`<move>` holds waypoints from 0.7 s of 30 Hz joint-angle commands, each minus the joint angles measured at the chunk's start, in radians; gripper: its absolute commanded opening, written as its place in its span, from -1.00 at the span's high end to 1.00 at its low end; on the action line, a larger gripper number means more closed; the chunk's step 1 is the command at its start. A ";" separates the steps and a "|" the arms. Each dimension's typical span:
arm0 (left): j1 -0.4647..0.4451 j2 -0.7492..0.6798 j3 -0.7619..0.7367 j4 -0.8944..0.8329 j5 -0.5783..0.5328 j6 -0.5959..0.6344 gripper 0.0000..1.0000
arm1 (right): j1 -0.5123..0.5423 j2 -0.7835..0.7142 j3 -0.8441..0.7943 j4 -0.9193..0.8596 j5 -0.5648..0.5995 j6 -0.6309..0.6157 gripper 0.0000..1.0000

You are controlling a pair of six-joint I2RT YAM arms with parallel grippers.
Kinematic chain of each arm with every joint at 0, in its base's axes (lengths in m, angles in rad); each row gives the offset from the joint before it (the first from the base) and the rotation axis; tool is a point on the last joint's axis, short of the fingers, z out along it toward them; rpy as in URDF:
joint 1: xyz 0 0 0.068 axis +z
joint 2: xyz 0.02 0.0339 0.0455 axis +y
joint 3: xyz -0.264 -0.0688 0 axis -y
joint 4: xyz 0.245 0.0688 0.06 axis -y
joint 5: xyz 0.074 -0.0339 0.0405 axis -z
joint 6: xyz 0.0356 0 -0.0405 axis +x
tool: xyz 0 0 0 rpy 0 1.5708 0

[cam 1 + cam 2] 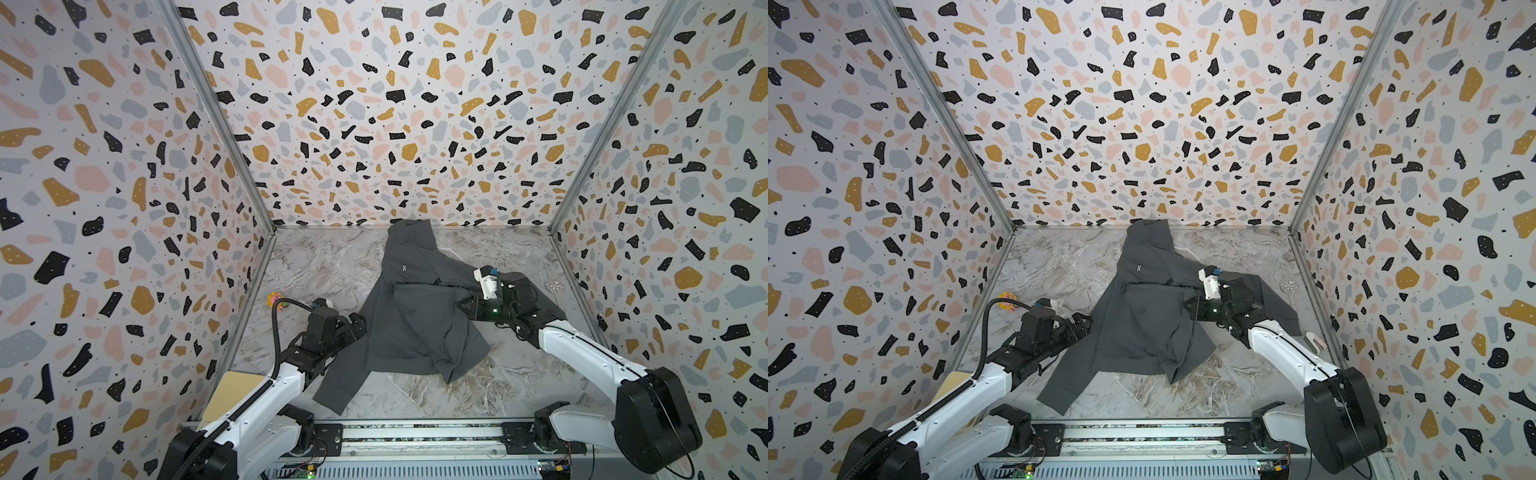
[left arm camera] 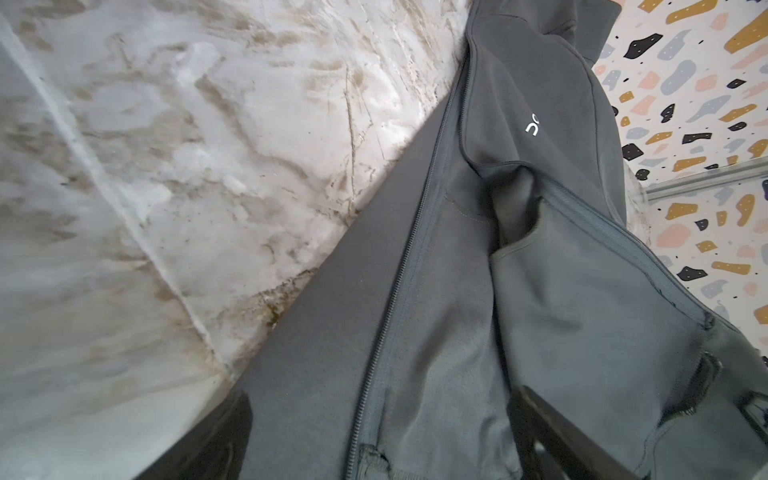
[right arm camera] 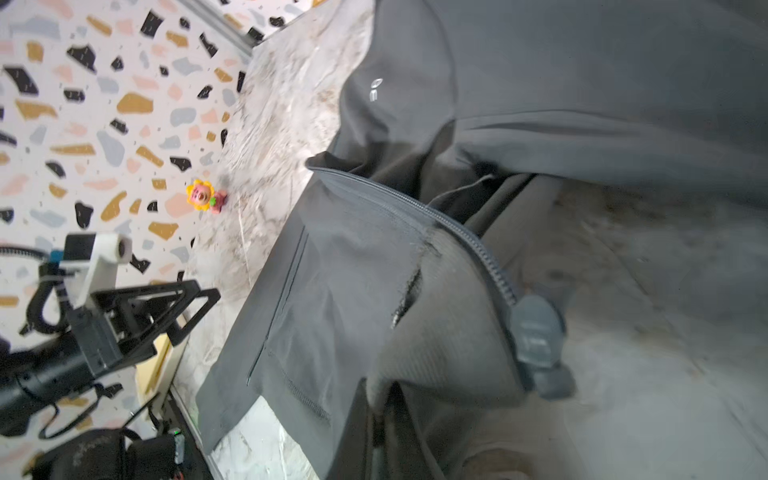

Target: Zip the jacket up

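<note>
I see the jacket [image 1: 399,316] lying unzipped on the bench [image 1: 316,266]. My right end effector [image 1: 463,307] is clamped on its front flap near the zipper [image 3: 457,232]. My left end effector [image 1: 357,326] hangs spread apart beside its edge.

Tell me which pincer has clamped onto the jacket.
The right pincer: its jaws are shut on a fold of the jacket. The left pincer stands wide open, gripping nothing.
</note>
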 commanded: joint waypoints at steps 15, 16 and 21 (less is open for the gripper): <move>0.003 -0.002 -0.035 0.092 0.085 -0.026 -0.95 | 0.426 -0.016 0.010 -0.252 0.425 0.084 -0.28; 0.003 -0.003 -0.035 0.090 0.087 -0.027 -0.95 | 0.396 -0.033 0.014 -0.258 0.417 0.095 -0.31; 0.002 -0.003 -0.040 0.069 0.092 -0.022 -0.88 | 0.188 -0.134 -0.034 -0.182 0.208 0.157 -0.31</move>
